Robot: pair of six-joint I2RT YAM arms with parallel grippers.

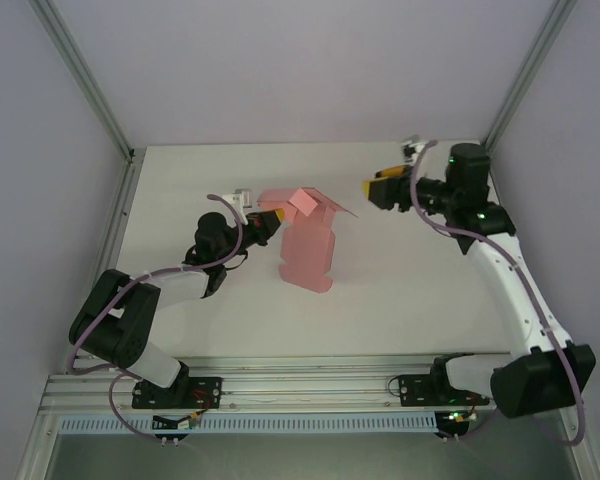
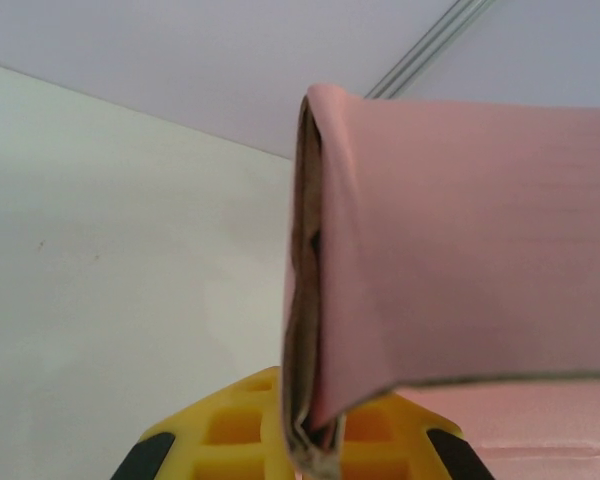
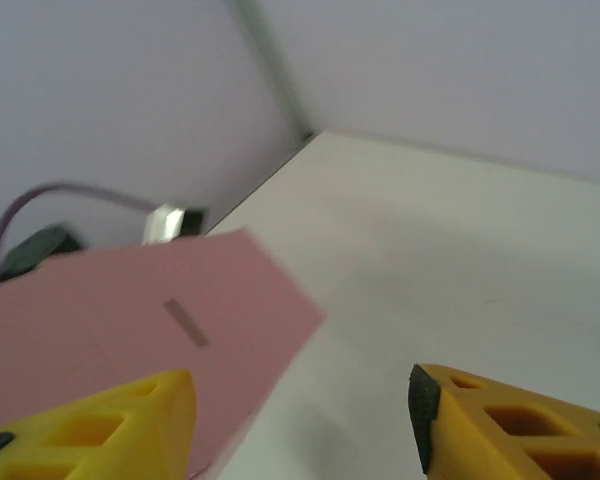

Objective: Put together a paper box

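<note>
We pinch the paper box edge in our left pincer; our right pincer stands spread nearby

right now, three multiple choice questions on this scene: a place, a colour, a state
1. Where does the paper box lie?
A. by the right arm's base
B. against the back wall
C. mid table
2. Its colour?
A. pink
B. blue
C. white
3. The left gripper is
A. open above the box
B. shut on the box's edge
C. shut, clear of it
Answers: 1 C, the top view shows it central; 2 A, pink in every view; 3 B, the left wrist view shows card pinched between its yellow fingers.
</note>
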